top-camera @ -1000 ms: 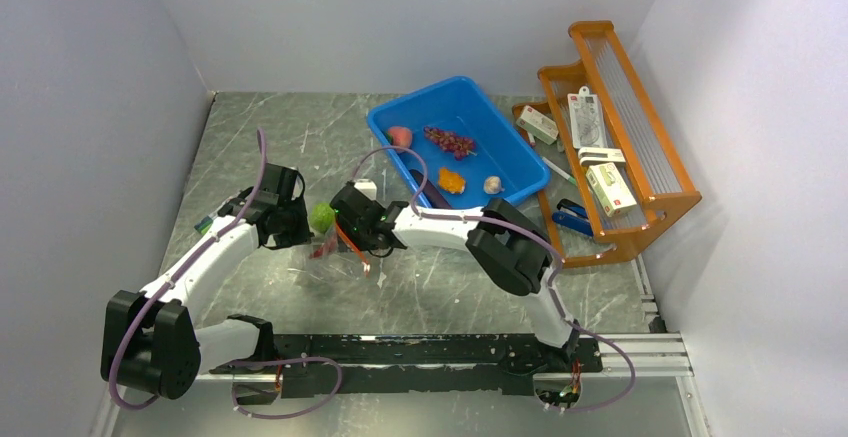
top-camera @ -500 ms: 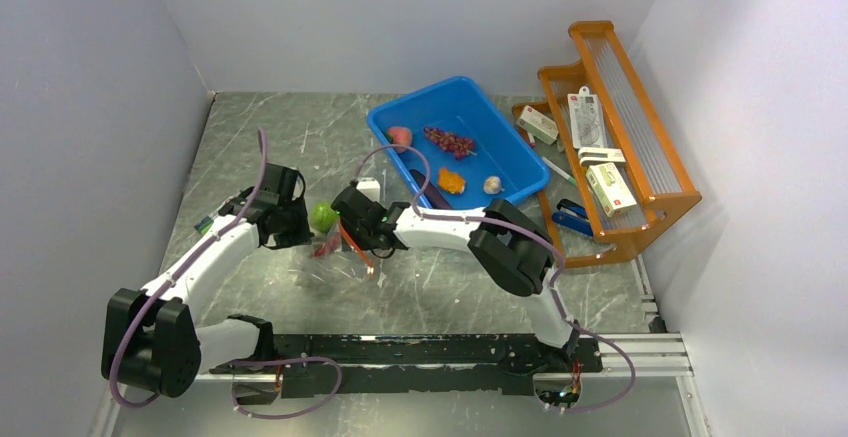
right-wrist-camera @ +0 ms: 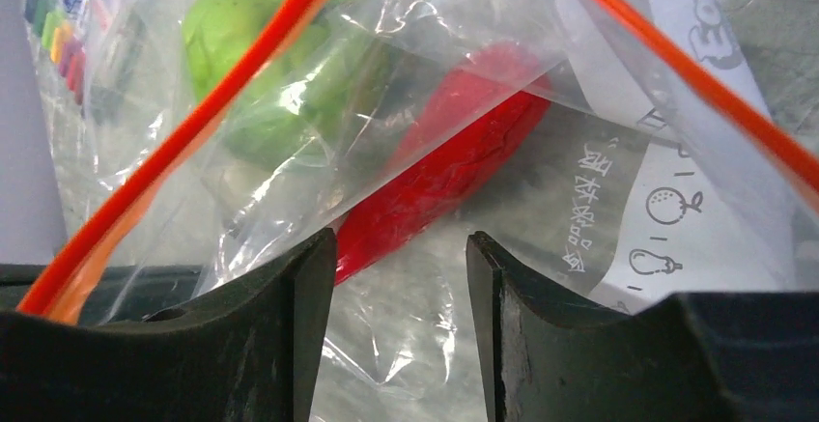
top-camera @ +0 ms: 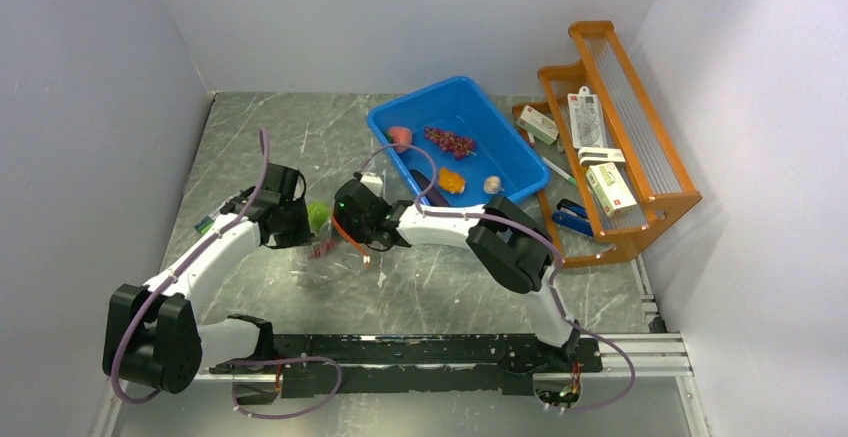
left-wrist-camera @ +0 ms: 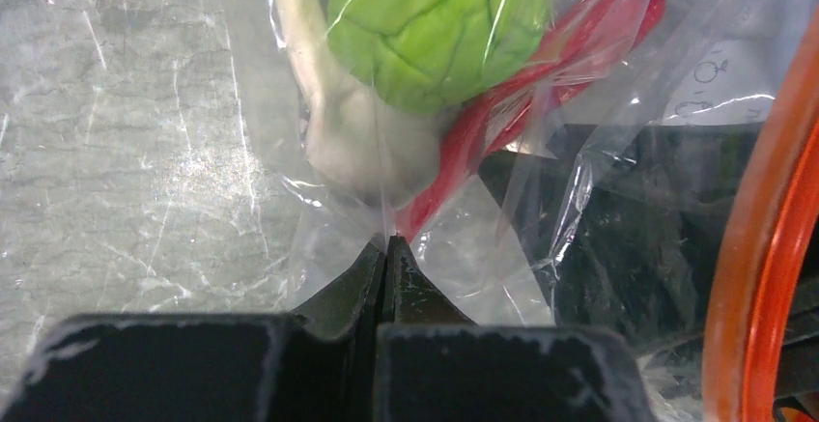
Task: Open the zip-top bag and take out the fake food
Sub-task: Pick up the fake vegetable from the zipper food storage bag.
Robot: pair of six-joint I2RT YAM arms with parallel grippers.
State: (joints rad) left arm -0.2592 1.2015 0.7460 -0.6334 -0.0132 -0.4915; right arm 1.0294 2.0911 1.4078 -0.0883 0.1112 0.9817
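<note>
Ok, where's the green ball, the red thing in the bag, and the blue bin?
green ball (left-wrist-camera: 435, 26): left wrist view, middle of its bumpy front.
red thing (right-wrist-camera: 439, 176): right wrist view, middle of its length.
blue bin (top-camera: 495, 147): top view, bare floor inside.

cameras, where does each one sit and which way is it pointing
top external: above and behind the robot, looking down on the table; left arm and right arm show, bases at the bottom.
left wrist: on the left arm, looking past the left hand, shut on the zip-top bag.
right wrist: on the right arm, looking between the open right hand at the bag.
shared: both wrist views show the green ball and red piece.
</note>
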